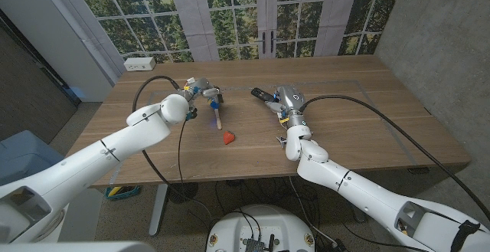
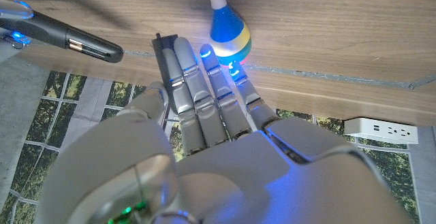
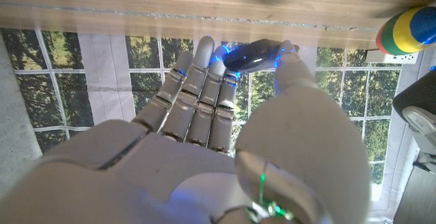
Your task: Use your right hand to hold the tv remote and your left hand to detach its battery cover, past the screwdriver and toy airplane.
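Two robot hands work above the bench [image 1: 360, 106]. The right robot hand [image 1: 285, 103] clamps the tv remote [image 1: 262, 95] between fingers and thumb, lifted clear of the wood, presumably to steady it. The left robot hand [image 1: 200, 88] holds a thin dark strip, probably the battery cover [image 2: 165, 64], against its fingers, well apart from the remote. Between the arms lie the screwdriver [image 1: 217, 114] and the red toy airplane [image 1: 228, 137], both untouched. Whether the remote's batteries show is hard to confirm.
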Controlling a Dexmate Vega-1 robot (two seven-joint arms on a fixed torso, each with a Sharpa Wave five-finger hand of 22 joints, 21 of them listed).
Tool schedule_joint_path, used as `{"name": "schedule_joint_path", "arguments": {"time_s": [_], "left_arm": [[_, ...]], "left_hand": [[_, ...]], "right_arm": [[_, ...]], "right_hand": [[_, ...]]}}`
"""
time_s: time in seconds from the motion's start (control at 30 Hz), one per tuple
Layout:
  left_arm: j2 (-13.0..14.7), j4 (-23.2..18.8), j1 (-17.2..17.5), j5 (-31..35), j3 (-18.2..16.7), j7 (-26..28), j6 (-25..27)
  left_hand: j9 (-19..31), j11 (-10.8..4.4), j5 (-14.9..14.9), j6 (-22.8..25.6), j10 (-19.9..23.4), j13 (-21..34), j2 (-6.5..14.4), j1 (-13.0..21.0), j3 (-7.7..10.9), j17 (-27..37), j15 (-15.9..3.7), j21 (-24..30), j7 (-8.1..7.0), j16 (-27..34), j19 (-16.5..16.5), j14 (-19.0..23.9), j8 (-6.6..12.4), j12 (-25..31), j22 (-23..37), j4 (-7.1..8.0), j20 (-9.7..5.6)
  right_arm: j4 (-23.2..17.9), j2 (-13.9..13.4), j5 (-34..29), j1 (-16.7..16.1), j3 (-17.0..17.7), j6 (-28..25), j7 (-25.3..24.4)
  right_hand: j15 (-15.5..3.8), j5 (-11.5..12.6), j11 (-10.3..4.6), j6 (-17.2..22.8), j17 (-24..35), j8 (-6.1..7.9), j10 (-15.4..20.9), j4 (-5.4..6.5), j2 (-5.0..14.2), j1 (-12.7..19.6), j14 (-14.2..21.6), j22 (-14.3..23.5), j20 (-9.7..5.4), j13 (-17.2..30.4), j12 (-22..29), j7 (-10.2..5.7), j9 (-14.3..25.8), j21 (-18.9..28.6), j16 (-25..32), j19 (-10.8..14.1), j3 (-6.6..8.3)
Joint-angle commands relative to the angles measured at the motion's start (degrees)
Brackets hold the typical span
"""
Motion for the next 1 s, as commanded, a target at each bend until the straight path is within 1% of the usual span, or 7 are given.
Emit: {"name": "schedule_joint_path", "arguments": {"time_s": [0.03,0.27,0.5,0.63,0.8,0.97,1.0], "left_arm": [[-0.05,0.09,-3.46,4.32,4.53,-3.80,3.59],[-0.39,-0.43,-5.20,9.26,8.14,-5.22,5.80],[-0.74,-1.14,-7.27,16.21,12.59,-7.63,8.73],[-1.15,-1.35,-9.62,20.76,16.01,-11.55,11.46],[-2.08,-1.12,-12.48,25.89,19.94,-17.07,14.32],[-2.95,-0.95,-14.18,28.91,21.90,-21.45,16.60],[-2.32,-0.79,-14.44,28.50,21.81,-22.16,14.33]], "left_hand": [[-0.52,-0.48,0.06,0.76,-1.23,-0.53,-0.03,1.36,3.14,0.09,-8.47,0.48,-0.27,-0.14,-0.47,-0.75,-0.95,-0.74,0.06,-3.86,-0.51],[-1.99,-1.44,0.06,-0.34,-2.26,-1.91,-0.30,2.11,2.36,-0.39,-8.28,0.68,-0.25,-1.09,-2.10,-2.31,-3.60,-1.59,-0.12,-3.67,0.13],[-4.46,-3.50,0.14,0.57,-3.81,-4.10,-1.84,2.30,2.11,-3.49,-7.77,-1.01,-1.40,-5.41,-7.02,-7.41,-6.84,-3.05,-1.73,-3.80,1.63],[-5.49,-3.78,0.13,0.73,-5.07,-5.07,-2.21,2.39,1.91,-4.72,-7.57,-2.22,-2.02,-6.73,-9.43,-8.81,-8.32,-4.02,-2.79,-3.69,1.67],[-6.66,-5.13,0.04,0.78,-6.46,-6.38,-2.23,1.99,1.18,-5.94,-7.29,-3.75,-2.51,-7.89,-11.90,-10.29,-10.35,-5.27,-4.24,-3.27,1.80],[-7.21,-5.37,0.10,0.18,-7.36,-7.37,-1.92,2.04,0.53,-6.65,-7.43,-4.65,-3.09,-8.46,-12.86,-11.39,-12.09,-6.22,-5.14,-3.31,2.10],[-7.34,-5.45,0.17,-0.14,-7.98,-7.76,-1.91,2.17,0.28,-6.94,-7.38,-5.03,-3.44,-8.65,-13.28,-11.68,-12.76,-6.69,-5.41,-3.43,2.22]], "right_arm": [[-2.17,-0.86,1.88,0.85,-1.04,-4.95,5.34],[-3.80,-1.43,3.74,1.49,-1.27,-7.65,8.93],[-4.78,-1.82,6.80,1.33,-0.31,-7.94,10.06],[-5.11,-2.19,8.07,1.14,0.12,-7.32,9.77],[-5.35,-2.50,9.33,1.09,0.42,-7.12,9.68],[-5.63,-2.88,10.23,1.43,0.16,-7.85,10.47],[-5.61,-2.87,10.32,1.48,0.09,-8.07,10.45]], "right_hand": [[-6.74,0.07,-9.78,6.10,0.31,0.17,10.29,-0.15,6.47,6.44,0.47,0.19,0.14,0.14,-0.11,-5.59,0.07,0.21,-0.18,-0.19,2.54],[-6.67,-0.12,-9.49,6.05,0.70,-0.02,10.24,-0.09,6.47,6.23,0.49,0.17,0.38,-0.01,-0.25,-5.48,-0.14,0.22,-0.31,-0.36,2.49],[-6.64,-0.36,-9.41,5.89,1.07,-0.27,10.16,-0.01,6.57,6.03,0.49,0.17,0.48,-0.10,-0.37,-5.45,-0.37,0.26,-0.34,-0.46,2.42],[-6.61,-0.46,-9.27,5.87,1.24,-0.33,10.04,-0.02,6.57,5.98,0.46,0.17,0.56,-0.16,-0.46,-5.43,-0.44,0.24,-0.34,-0.58,2.37],[-6.63,-0.61,-9.18,5.93,1.51,-0.42,10.30,-0.06,6.65,5.99,0.43,0.17,0.62,-0.30,-0.46,-5.26,-0.58,0.27,-0.37,-0.64,2.37],[-6.68,-0.74,-9.21,5.94,1.77,-0.50,10.18,-0.14,6.76,6.11,0.39,0.18,0.69,-0.21,-0.46,-5.32,-0.65,0.32,-0.40,-0.66,2.42],[-6.58,-0.79,-9.10,6.01,1.81,-0.49,10.16,-0.10,6.77,6.04,0.33,0.18,0.70,-0.21,-0.48,-5.26,-0.67,0.34,-0.44,-0.64,2.40]]}}
